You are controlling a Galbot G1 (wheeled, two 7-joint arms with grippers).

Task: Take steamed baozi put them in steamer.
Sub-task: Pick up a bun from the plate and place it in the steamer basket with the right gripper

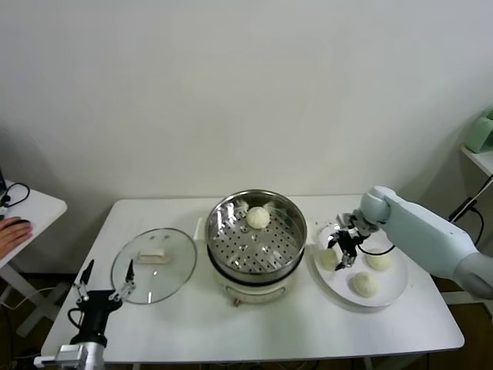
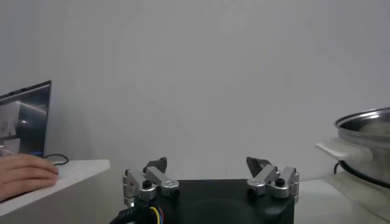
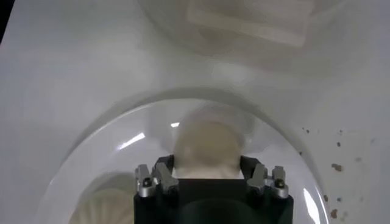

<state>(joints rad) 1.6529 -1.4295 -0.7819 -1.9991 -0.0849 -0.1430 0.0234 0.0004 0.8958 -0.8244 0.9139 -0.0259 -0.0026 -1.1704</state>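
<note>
The steamer (image 1: 254,245) stands mid-table and holds one baozi (image 1: 258,217) on its perforated tray. Three more baozi lie on a white plate (image 1: 394,287) to its right: one at the plate's left (image 1: 330,260), one at the back right (image 1: 378,260), one at the front (image 1: 363,284). My right gripper (image 1: 344,245) is low over the plate's left baozi. In the right wrist view that baozi (image 3: 206,149) sits between the jaws of the right gripper (image 3: 206,163), and the fingers have not yet closed on it. My left gripper (image 1: 104,279) is parked open at the table's front left, empty (image 2: 207,164).
A round glass lid (image 1: 154,264) with a cream knob lies left of the steamer. A side table (image 1: 23,212) with a person's hand (image 1: 11,231) is at the far left. A cable (image 1: 377,250) hangs over the plate. The steamer's rim (image 2: 365,122) shows in the left wrist view.
</note>
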